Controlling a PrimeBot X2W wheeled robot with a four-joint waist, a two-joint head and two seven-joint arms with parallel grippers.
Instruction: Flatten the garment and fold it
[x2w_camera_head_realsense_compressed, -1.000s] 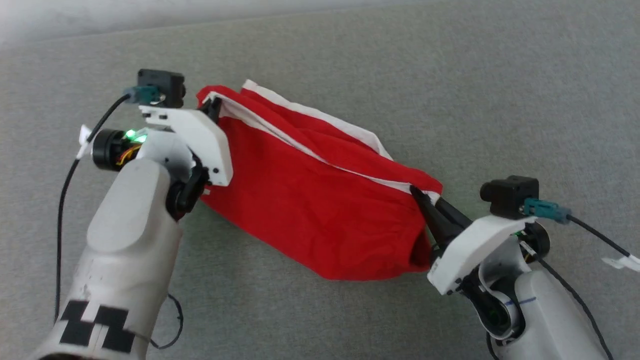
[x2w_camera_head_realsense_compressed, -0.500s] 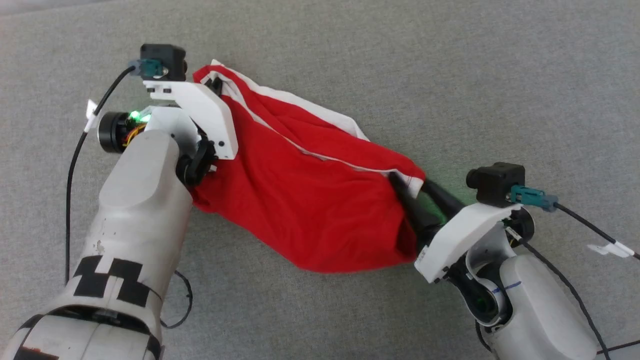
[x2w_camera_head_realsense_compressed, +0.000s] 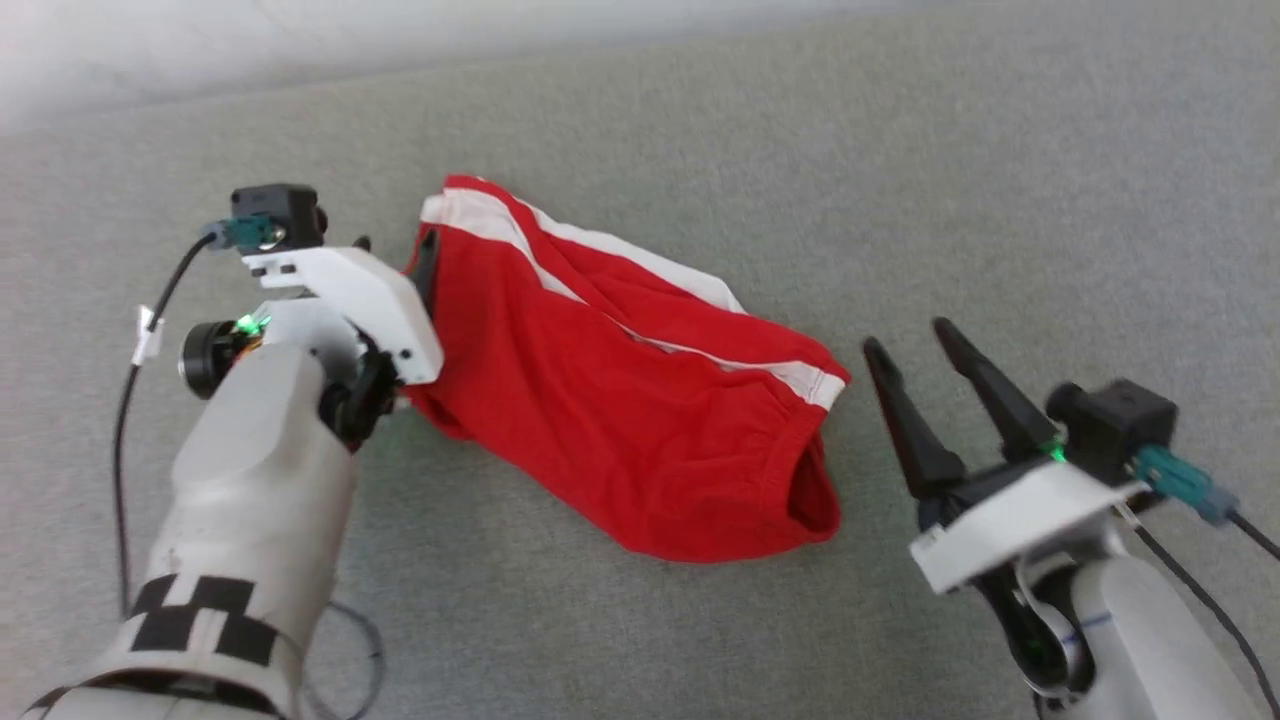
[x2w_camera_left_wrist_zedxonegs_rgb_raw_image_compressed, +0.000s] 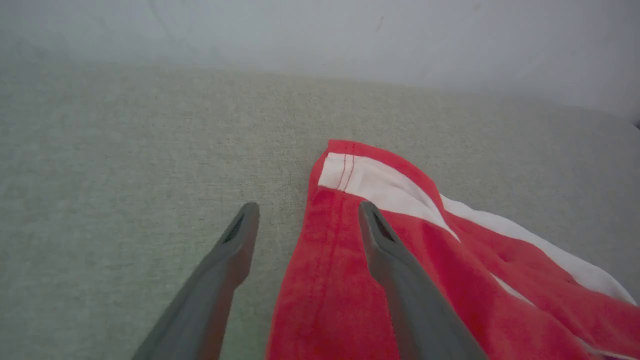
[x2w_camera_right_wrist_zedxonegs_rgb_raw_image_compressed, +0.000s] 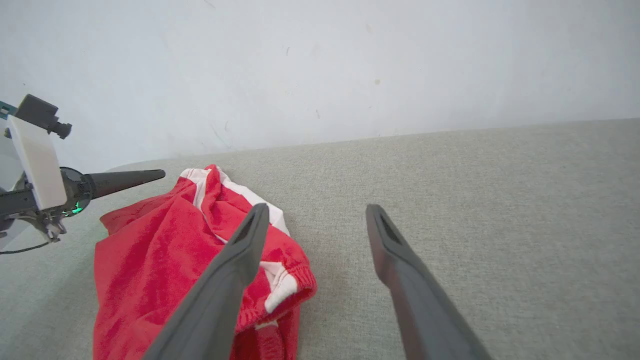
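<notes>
The garment is a pair of bright red shorts with white side stripes. It lies crumpled on the grey fabric surface, running from upper left to lower right. My left gripper stands open at its upper left corner. In the left wrist view, the left gripper straddles the garment's edge, one finger over the red cloth, gripping nothing. My right gripper is open just right of the elastic waistband corner, apart from it. The right wrist view has the right gripper beside the garment.
The grey fabric surface stretches on all sides of the shorts. A pale wall rises behind its far edge. Black cables trail from both wrists. A dark finger of my left gripper points in from the left of the right wrist view.
Both grippers have let go of the garment, which now lies slack on the surface. The right gripper has opened and drawn back to the right. The head camera has also shifted.
</notes>
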